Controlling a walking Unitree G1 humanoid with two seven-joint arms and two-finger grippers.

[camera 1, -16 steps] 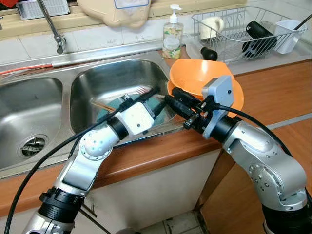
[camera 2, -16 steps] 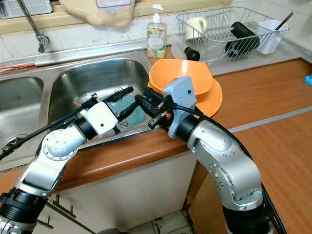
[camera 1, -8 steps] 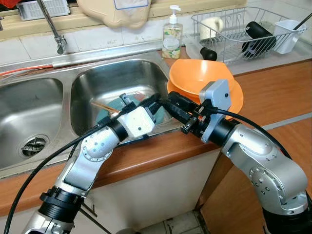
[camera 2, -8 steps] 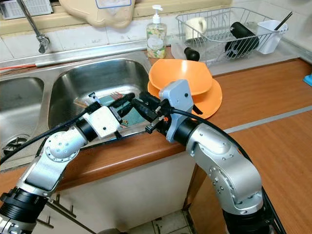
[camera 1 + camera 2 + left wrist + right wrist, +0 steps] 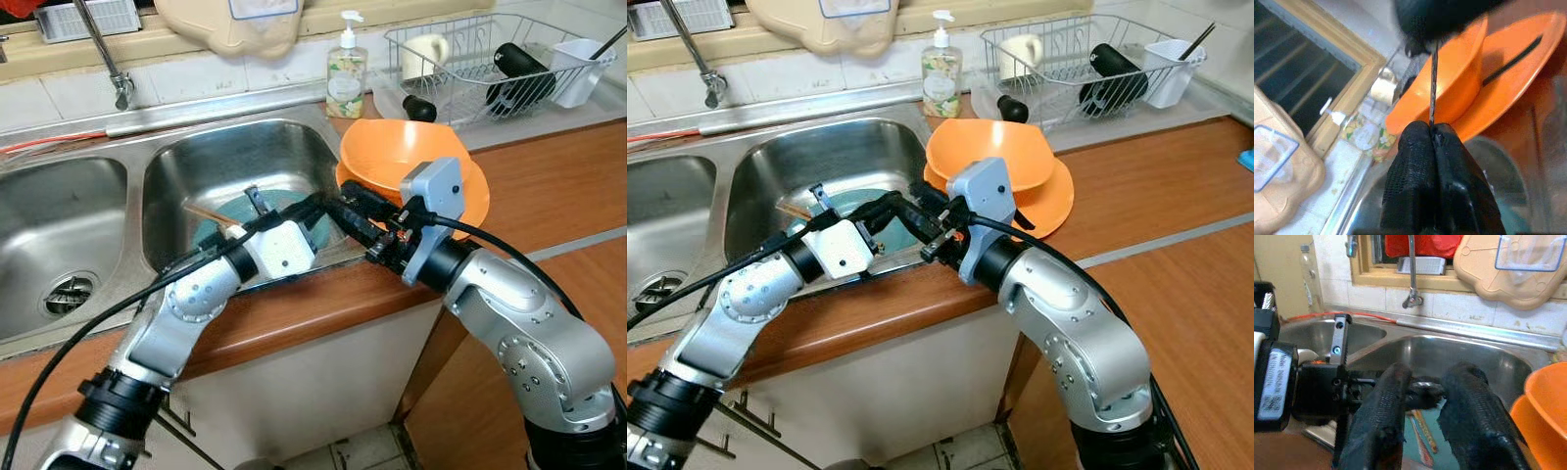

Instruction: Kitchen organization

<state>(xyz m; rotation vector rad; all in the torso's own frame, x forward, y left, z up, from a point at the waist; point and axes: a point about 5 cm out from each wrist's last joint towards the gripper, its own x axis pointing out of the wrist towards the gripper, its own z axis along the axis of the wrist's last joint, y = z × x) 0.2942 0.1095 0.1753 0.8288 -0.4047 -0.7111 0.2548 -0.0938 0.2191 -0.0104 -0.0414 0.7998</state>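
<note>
Fingers of the left gripper [image 5: 1432, 147] were pressed together on a thin dark utensil [image 5: 1432, 83], its long axis running toward the parted right gripper [image 5: 338, 209], both above the right sink basin's [image 5: 196, 157] near rim. Basin held a teal plate [image 5: 211, 233] and chopsticks [image 5: 204, 212]. Orange bowl [image 5: 392, 157] sat in an orange plate [image 5: 475, 201] just beside.
</note>
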